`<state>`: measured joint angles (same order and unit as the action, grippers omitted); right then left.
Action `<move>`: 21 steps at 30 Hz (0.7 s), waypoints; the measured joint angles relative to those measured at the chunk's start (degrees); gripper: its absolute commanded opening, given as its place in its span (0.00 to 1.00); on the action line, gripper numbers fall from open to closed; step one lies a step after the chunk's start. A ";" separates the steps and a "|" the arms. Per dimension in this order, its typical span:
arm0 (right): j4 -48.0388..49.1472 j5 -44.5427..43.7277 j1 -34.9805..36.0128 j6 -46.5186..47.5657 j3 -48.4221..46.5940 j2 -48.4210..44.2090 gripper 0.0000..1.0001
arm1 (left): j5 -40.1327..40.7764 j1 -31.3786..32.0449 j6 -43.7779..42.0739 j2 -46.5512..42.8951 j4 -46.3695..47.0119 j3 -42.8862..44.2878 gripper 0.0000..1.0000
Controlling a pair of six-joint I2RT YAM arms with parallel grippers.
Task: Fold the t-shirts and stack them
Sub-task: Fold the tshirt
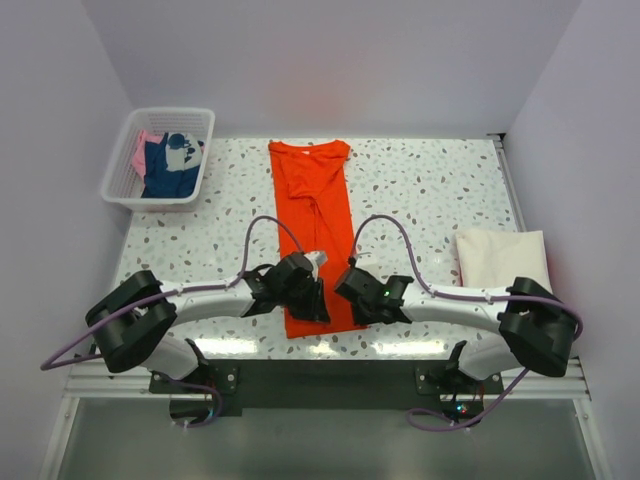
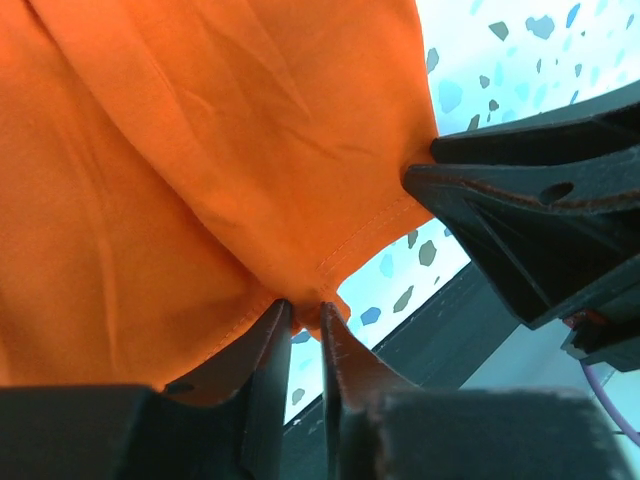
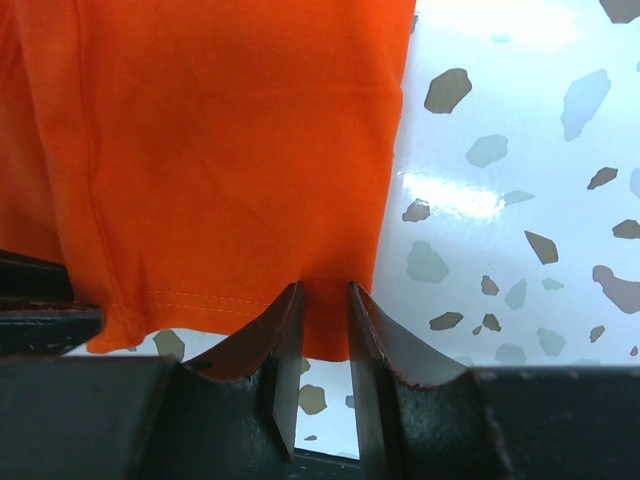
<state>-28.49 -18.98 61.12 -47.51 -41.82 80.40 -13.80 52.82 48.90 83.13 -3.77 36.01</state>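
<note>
Bright orange t-shirt [image 1: 312, 205] of soft short-sleeved cloth: lies mid-table as a long narrow strip, sides folded in, collar at the far end, hem at the near edge of the white speckled table [image 1: 430, 190].

Left gripper [image 2: 305, 318]: fingers nearly together, a bunched bit of hem pinched between them near the middle of the strip's near edge. Right gripper [image 3: 325, 300]: fingers closing on the hem at the near right corner, cloth edge passing between the pads. Both sit low at the table's near edge, close beside each other.

Handling, as a judgement: light, limp, no stiffness of its own. It will sag and crease between the two holds, and the layers may slide apart if lifted unevenly. The stitched hem is the firmest edge, so the two near corners are the sensible holds. Carrying both together toward the collar should halve the strip. Grab all layers or the underside will trail.

Cream-white folded t-shirt [image 1: 500, 258]: flat on the table's right side, well apart from the orange one. Likely the stack's base.

White plastic mesh basket [image 1: 118, 160]: far left corner. Holds a crumpled navy blue t-shirt [image 1: 165, 175] and a pink t-shirt [image 1: 145, 152] beside it, unfolded. Anything beneath them is hidden.
</note>
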 measured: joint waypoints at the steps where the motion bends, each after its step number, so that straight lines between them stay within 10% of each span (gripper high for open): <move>1: 0.02 0.02 0.00 -0.09 0.22 0.00 0.27 | -0.04 0.09 0.02 0.11 0.00 0.00 0.20; 12: 0.24 0.07 0.00 -0.92 1.09 -0.24 0.00 | -0.81 0.59 0.02 0.33 0.11 1.36 0.02; 21: -0.98 -0.46 0.00 -1.86 1.64 -5.22 0.00 | -2.67 0.59 0.22 0.26 2.32 2.56 0.00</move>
<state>-29.47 -19.44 61.12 -49.36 -40.18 75.18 -16.47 53.41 49.12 83.40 -1.45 38.57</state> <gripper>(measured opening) 0.008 0.013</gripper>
